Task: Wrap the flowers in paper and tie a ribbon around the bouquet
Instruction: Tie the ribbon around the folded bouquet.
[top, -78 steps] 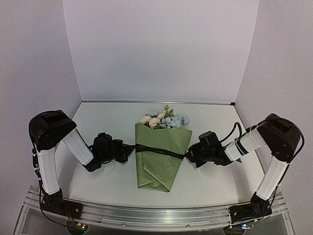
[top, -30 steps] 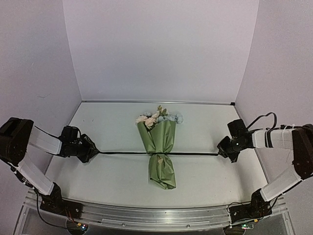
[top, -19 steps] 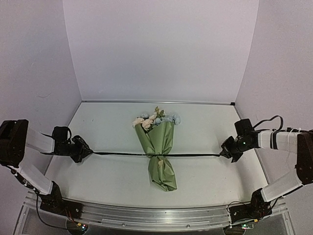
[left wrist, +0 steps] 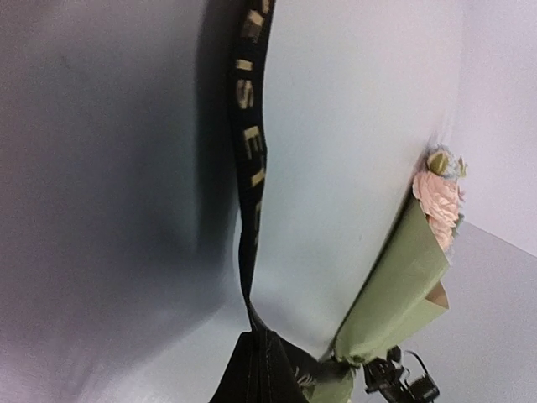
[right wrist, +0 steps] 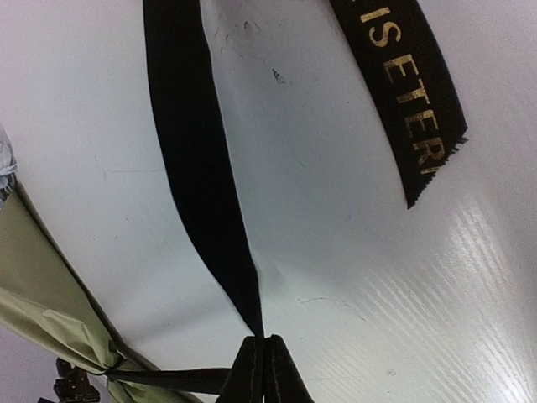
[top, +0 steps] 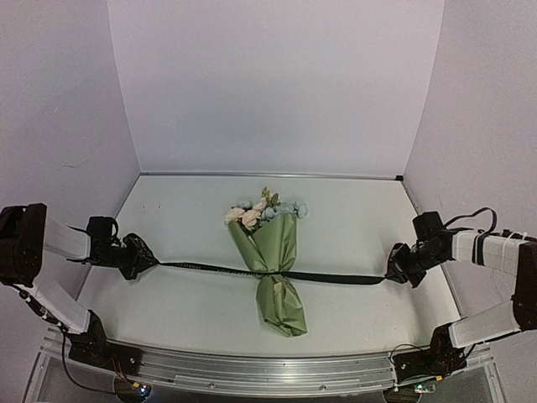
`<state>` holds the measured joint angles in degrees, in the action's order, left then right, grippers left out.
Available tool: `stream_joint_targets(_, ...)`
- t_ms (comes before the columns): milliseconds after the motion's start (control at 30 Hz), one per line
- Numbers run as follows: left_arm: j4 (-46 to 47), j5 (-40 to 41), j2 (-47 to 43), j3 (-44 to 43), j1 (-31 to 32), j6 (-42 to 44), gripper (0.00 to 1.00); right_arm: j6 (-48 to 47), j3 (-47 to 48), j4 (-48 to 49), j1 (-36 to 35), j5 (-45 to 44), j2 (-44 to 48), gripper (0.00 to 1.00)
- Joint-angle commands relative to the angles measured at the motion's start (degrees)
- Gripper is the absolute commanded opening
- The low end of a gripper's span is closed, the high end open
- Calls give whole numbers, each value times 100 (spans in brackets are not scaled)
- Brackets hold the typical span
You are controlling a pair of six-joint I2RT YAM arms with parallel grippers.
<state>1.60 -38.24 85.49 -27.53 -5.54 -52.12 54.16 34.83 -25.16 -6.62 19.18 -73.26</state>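
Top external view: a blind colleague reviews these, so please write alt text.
An olive-green paper bouquet lies on the table, cinched at its waist by a black ribbon. The left gripper and right gripper each pinch the ribbon, far out to either side.

This is looking like a robotics lab's test booth. Plain pale lilac walls (top: 268, 84) are closing in a white counter (top: 352, 210) on three sides, giving it the look of a small photo cell. An aluminium rail (top: 268, 369) is running along the near edge and carrying the bases of the left arm (top: 67, 241) and the right arm (top: 495, 248). Black cables (top: 470, 215) are looping off the arms, and small indicator lights (top: 138, 389) are glowing at the rail's ends.
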Motion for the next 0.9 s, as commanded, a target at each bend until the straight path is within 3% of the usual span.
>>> stream_joint_targets(0,-329,960,-177,-600,-196,544,17,-501,337,-866,-22,-1251,296,25)
stream_joint_targets(100,-678,1097,-383,-894,-189,701,34,-724,521,-1154,-192,-1326,455,47)
stream_joint_targets(167,-933,1212,-531,-1065,-120,797,46,-962,610,-1177,-405,-1274,555,55)
stream_joint_targets(333,-1506,1763,-792,-1424,505,930,63,-1673,1084,-1050,-1372,-1022,235,60)
stream_joint_targets(600,-1424,1864,-825,-1605,2217,856,66,-2893,2153,-534,-2797,-341,-1022,61)
stream_joint_targets(867,-2218,2276,81,-2408,3666,2527,63,-4350,2925,-473,-3366,63,-1903,66)
